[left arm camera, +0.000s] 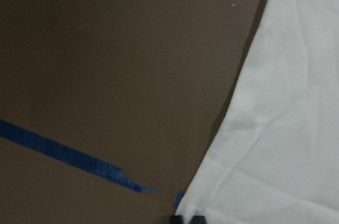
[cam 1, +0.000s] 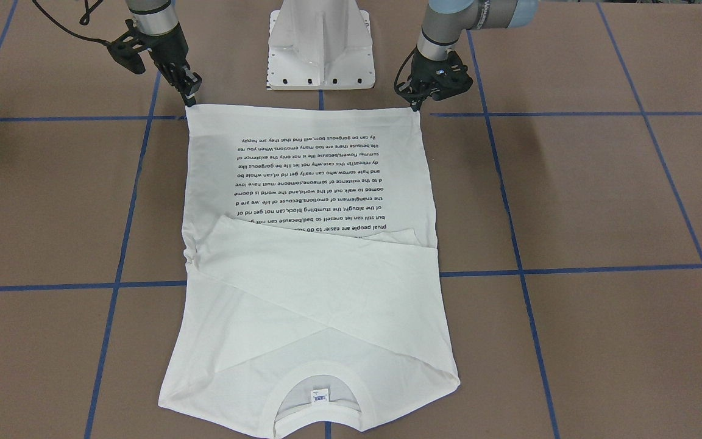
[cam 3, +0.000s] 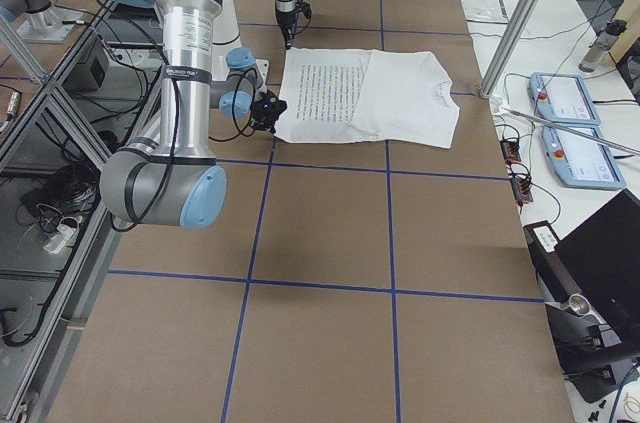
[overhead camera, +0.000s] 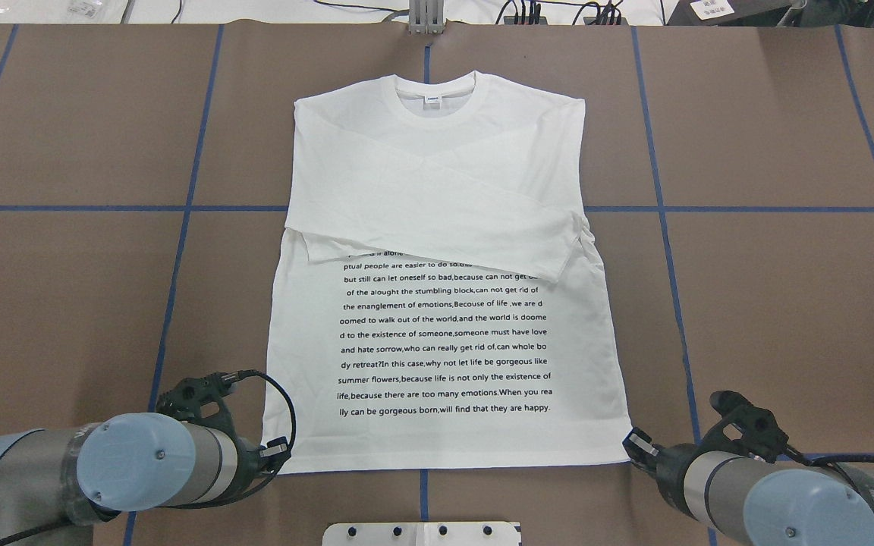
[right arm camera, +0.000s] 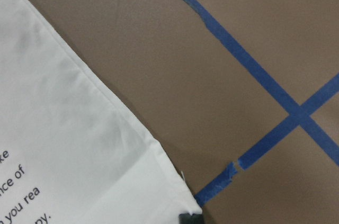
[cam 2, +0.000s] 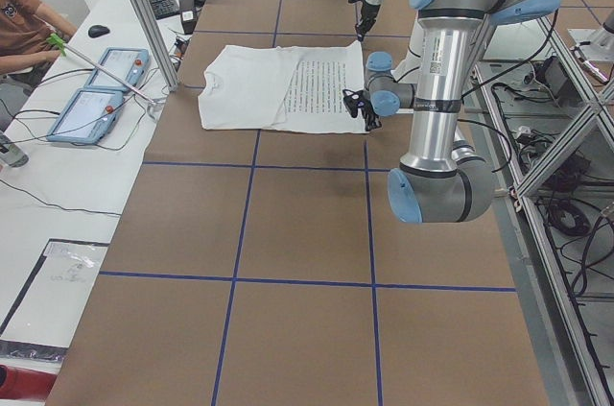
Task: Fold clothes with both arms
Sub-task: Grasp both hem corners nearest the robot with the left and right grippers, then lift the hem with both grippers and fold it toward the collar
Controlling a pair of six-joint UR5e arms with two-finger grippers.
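The white long-sleeved T-shirt lies flat on the brown table, printed text up. Both sleeves are folded across the chest. Its collar with the small label points away from the robot. My left gripper is down at the near hem corner on the robot's left and looks shut on it; it also shows in the front view. My right gripper looks shut on the other hem corner, also in the front view. The wrist views show each corner right at the fingertips.
The white pedestal base stands between the arms, just behind the hem. Blue tape lines grid the table. Past the table's far edge are tablets, cables and a seated operator.
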